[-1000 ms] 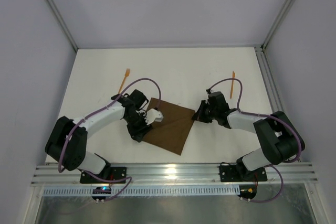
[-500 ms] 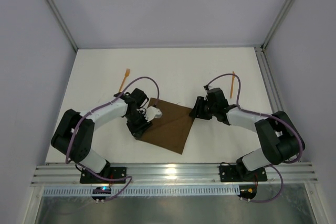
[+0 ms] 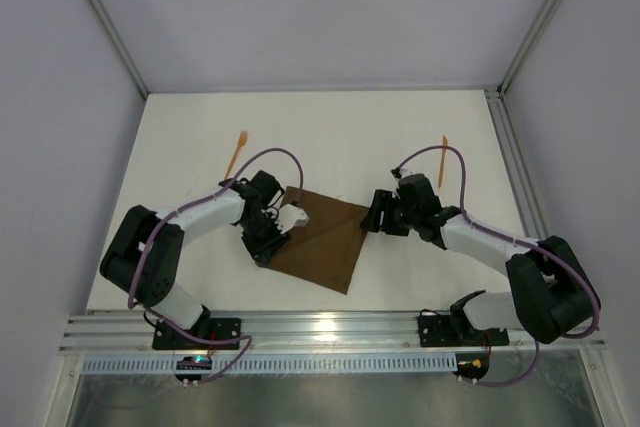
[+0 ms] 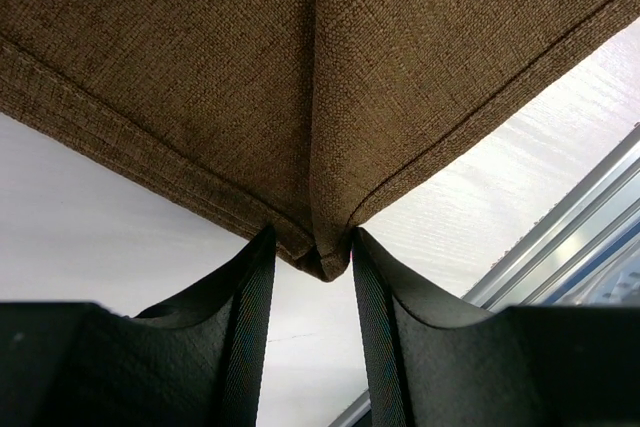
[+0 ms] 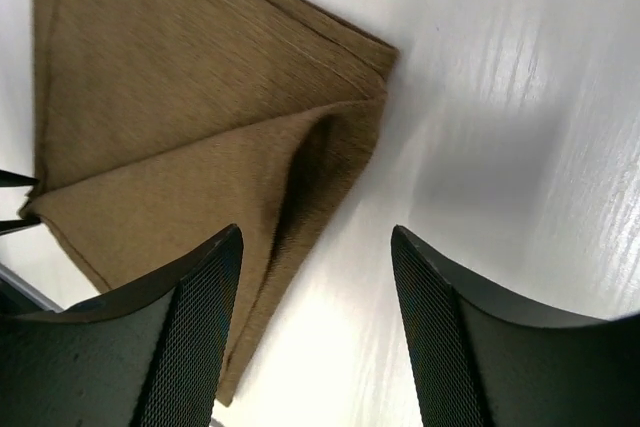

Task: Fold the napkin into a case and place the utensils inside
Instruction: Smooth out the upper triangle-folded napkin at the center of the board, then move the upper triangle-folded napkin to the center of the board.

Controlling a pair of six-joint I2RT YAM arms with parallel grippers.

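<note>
Folded napkin [image 3: 325,242]; utensils [image 3: 236,152] well apart

Left arm [image 3: 205,215] jaws part open, right arm [image 3: 480,239] jaws spread apart

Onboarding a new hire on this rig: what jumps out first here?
The dark brown napkin lies folded at centre, its left corner between the left gripper's part-open fingers. The right gripper hangs open beside its right corner. Beyond it lie an orange left utensil and right utensil, untouched.

napkin [image 3: 325,242]: dark brown, woven | utensils [image 3: 236,152]: orange | table [image 3: 330,137]: white
</note>
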